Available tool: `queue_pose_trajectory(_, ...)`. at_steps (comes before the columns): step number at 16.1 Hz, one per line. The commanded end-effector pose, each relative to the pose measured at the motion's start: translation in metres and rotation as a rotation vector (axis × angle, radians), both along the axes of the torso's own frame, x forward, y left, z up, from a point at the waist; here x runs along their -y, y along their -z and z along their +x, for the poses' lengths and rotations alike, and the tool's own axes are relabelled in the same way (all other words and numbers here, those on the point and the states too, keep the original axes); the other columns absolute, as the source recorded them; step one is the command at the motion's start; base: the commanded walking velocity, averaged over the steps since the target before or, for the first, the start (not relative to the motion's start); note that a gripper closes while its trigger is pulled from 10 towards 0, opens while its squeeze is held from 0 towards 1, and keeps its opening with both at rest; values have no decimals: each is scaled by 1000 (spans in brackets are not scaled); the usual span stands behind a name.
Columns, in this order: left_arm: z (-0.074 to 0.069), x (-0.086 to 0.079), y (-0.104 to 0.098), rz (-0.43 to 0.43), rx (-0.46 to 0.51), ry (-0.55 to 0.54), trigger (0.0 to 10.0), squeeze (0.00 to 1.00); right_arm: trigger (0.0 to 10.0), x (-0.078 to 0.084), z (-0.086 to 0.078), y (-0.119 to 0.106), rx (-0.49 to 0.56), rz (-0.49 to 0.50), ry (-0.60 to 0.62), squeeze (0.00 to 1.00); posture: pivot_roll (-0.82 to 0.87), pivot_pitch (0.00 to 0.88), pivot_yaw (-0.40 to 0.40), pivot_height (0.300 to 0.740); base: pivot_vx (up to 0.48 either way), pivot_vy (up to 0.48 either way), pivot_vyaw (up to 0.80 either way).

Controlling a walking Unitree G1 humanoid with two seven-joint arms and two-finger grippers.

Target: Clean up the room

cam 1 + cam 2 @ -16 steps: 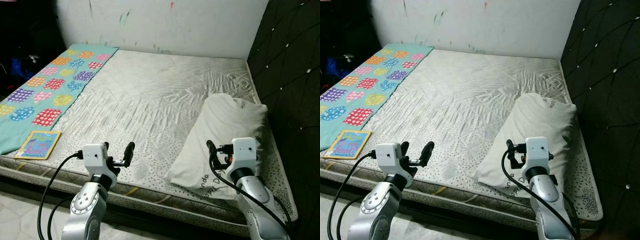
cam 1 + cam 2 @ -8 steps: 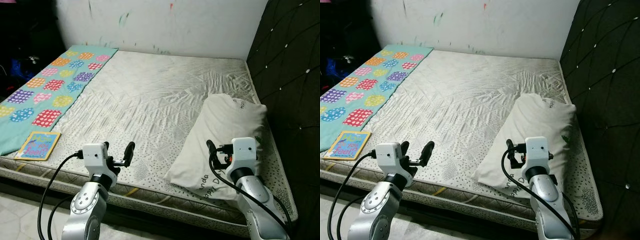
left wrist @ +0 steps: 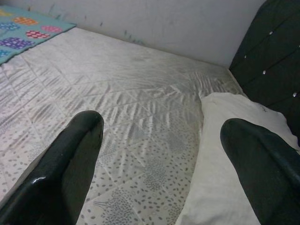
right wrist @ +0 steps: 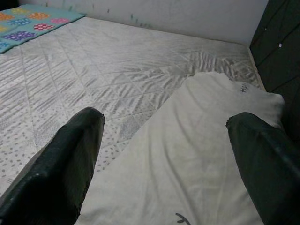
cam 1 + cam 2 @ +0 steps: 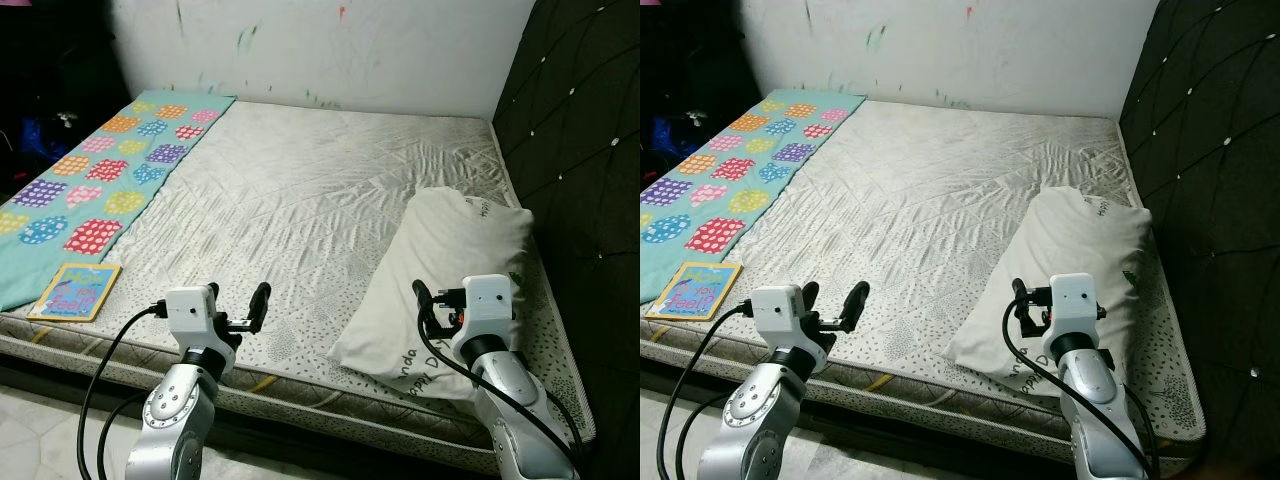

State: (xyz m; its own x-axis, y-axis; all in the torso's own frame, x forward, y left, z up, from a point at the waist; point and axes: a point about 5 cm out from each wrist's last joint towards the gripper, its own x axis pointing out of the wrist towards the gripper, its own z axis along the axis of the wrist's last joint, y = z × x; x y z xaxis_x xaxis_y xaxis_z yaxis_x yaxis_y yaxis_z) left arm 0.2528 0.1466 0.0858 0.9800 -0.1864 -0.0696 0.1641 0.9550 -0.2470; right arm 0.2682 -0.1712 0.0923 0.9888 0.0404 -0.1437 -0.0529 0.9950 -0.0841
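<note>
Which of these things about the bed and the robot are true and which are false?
1. A book lies on the blanket. True.
2. The pillow is on the robot's left side of the bed. False: it lies on the right, near the dark headboard.
3. The left gripper is open. True.
4. The right gripper is shut on the pillow. False: it is open and holds nothing, with the pillow in front of it.
5. The blanket has coloured patches on it. True.
</note>
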Motion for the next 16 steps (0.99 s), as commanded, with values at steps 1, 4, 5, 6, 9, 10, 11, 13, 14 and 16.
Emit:
queue_pose_trajectory(1,1,-1,0,11,-2,-5,10000,0,10000,-1,2,-1,2,-13,-9,0,-87,0,26,740,0,0,0)
queue_pose_trajectory(4,1,1,0,15,-1,4,10000,0,10000,0,1,0,-2,-21,-7,0,-88,0,25,740,0,0,390)
queue_pose_trajectory(5,1,1,0,14,-1,4,10000,0,10000,0,0,0,-2,-17,-5,0,-87,0,24,740,0,0,419)
queue_pose_trajectory(6,1,1,0,14,-1,3,10000,0,10000,0,0,0,-3,-9,-1,0,-87,0,24,740,0,0,0)
queue_pose_trajectory(9,0,1,1,16,-3,2,10000,0,10000,2,1,3,-24,-12,16,0,-84,0,21,740,0,0,0)
queue_pose_trajectory(10,0,1,1,17,-4,2,10000,0,10000,3,1,3,-25,-5,23,0,-84,0,22,740,0,0,-800)
queue_pose_trajectory(11,0,1,1,17,-3,2,10000,0,10000,3,1,3,-24,-3,24,0,-84,0,22,740,0,0,-800)
queue_pose_trajectory(13,1,1,1,17,-4,3,10000,0,10000,3,1,3,-23,-7,23,0,-84,0,22,740,0,0,-800)
queue_pose_trajectory(14,1,1,1,15,-2,3,10000,0,10000,4,1,3,-21,-10,25,0,-84,0,22,740,0,0,-800)
queue_pose_trajectory(16,1,1,0,13,5,4,10000,0,10000,4,2,3,-21,-11,26,0,-87,0,21,740,0,0,-800)
